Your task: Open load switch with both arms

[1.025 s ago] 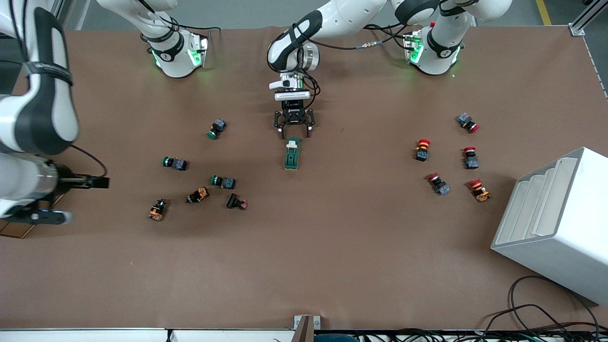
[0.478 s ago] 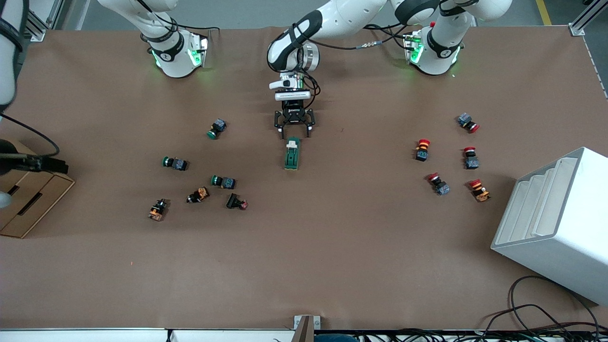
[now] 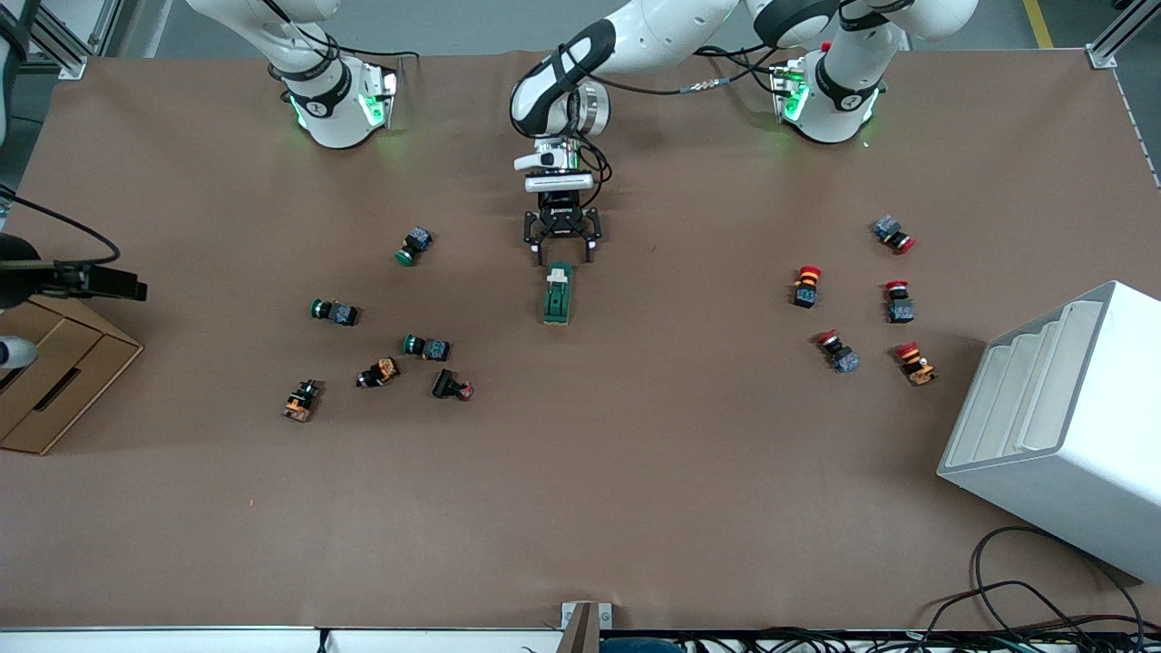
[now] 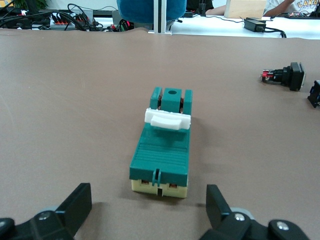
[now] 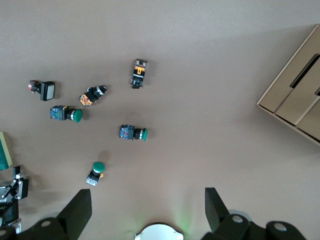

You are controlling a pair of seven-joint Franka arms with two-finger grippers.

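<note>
While load switch lies untouched, grippers open.

Left tool, fingers spread, sits just beside the load switch.

both arms are glossy white with black bands, green glowing bases, black cables, black two-finger grippers, silver wrist ring

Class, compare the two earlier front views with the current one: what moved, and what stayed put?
The right arm, at the right arm's end of the table, drew back off the table, uncovering the brown cardboard box. Its right gripper is open, high over the small green-capped push buttons. The open left gripper and the dark-green load switch with its white slider stayed as they were, apart.
</note>
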